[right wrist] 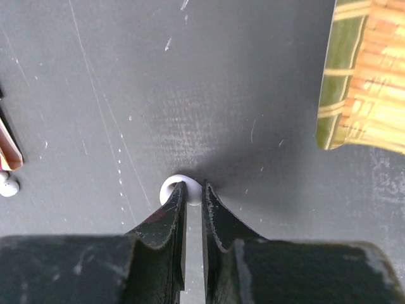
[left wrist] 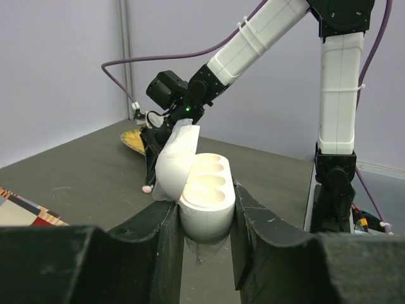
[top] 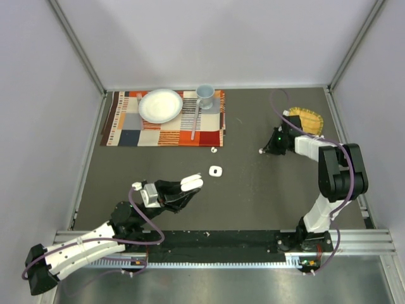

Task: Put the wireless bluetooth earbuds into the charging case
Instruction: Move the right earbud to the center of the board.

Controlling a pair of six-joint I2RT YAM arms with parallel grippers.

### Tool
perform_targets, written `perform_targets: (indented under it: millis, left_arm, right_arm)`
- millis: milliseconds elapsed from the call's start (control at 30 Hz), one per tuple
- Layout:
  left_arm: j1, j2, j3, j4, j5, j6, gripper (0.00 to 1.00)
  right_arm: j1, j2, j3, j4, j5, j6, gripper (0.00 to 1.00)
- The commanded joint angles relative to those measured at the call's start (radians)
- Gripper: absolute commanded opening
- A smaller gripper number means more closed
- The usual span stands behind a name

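Observation:
The charging case [left wrist: 204,197] is white, with its lid flipped open to the left and its wells showing empty. My left gripper [left wrist: 205,218] is shut on its body, holding it off the table, and the case [top: 190,183] shows at the left-centre in the top view. My right gripper [right wrist: 192,188] points down at the dark table, jaws closed on a small white earbud [right wrist: 169,188], part of which bulges past the left fingertip. Top view has that gripper [top: 262,151] at right of centre. A second earbud [top: 214,150] lies by the placemat's near edge, and another small white piece [top: 216,170] lies nearer.
A striped placemat [top: 126,130] at the back left carries a white plate [top: 149,114], a cup [top: 205,95] and a utensil [top: 195,120]. A yellow woven mat [top: 309,118] lies at the back right, close to the right arm. Grey walls enclose the table.

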State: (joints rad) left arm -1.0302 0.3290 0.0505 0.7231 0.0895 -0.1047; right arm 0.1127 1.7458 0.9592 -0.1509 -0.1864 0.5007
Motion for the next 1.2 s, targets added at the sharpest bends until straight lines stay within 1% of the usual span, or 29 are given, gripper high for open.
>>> perform_targets:
  millis: [0, 133, 267, 400, 500, 567, 700, 800, 833, 867, 1000, 1033, 1067, 1133, 1167]
  left_arm:
    - [-0.004, -0.008, 0.011, 0.024, 0.013, -0.015, 0.00]
    - [-0.004, -0.005, 0.009, 0.032, 0.009, -0.016, 0.00]
    - [-0.004, 0.005, 0.011, 0.039, 0.010, -0.016, 0.00]
    - [-0.004, 0.018, 0.009, 0.052, 0.018, -0.020, 0.00]
    - [-0.004, 0.027, 0.009, 0.059, 0.021, -0.026, 0.00]
    - [-0.004, 0.035, 0.008, 0.065, 0.019, -0.029, 0.00]
    - [-0.004, 0.045, 0.008, 0.079, 0.023, -0.032, 0.00]
    - [-0.004, 0.053, 0.008, 0.082, 0.021, -0.030, 0.00]
    - [-0.004, 0.054, 0.009, 0.085, 0.021, -0.030, 0.00]
    - [-0.004, 0.056, 0.009, 0.087, 0.023, -0.030, 0.00]
    - [-0.004, 0.062, 0.009, 0.088, 0.024, -0.036, 0.00]
    - [-0.004, 0.062, 0.009, 0.090, 0.026, -0.038, 0.00]
    - [-0.004, 0.064, 0.009, 0.090, 0.026, -0.039, 0.00]
    - [-0.004, 0.067, 0.008, 0.093, 0.027, -0.043, 0.00]
    - [-0.004, 0.068, 0.008, 0.096, 0.027, -0.044, 0.00]
  right_arm:
    - [0.001, -0.057, -0.063, 0.002, -0.042, 0.002, 0.00]
    - [0.001, -0.117, -0.126, 0.063, -0.051, 0.018, 0.00]
    - [0.002, -0.212, -0.203, 0.131, -0.068, 0.038, 0.00]
    - [0.005, -0.343, -0.287, 0.143, -0.073, 0.067, 0.00]
    - [0.030, -0.416, -0.333, 0.105, -0.036, 0.111, 0.00]
    - [0.053, -0.433, -0.371, 0.062, 0.007, 0.165, 0.00]
    - [0.094, -0.499, -0.464, 0.056, 0.033, 0.252, 0.00]
    - [0.154, -0.568, -0.511, 0.054, 0.100, 0.302, 0.00]
    - [0.166, -0.589, -0.520, 0.041, 0.157, 0.321, 0.00]
    - [0.180, -0.624, -0.539, 0.039, 0.172, 0.329, 0.00]
    - [0.196, -0.689, -0.589, 0.048, 0.183, 0.361, 0.00]
    - [0.196, -0.693, -0.599, 0.037, 0.203, 0.371, 0.03]
    - [0.199, -0.700, -0.609, 0.033, 0.197, 0.372, 0.09]
    - [0.200, -0.695, -0.623, 0.025, 0.191, 0.371, 0.10]
    - [0.202, -0.690, -0.634, 0.027, 0.162, 0.374, 0.12]
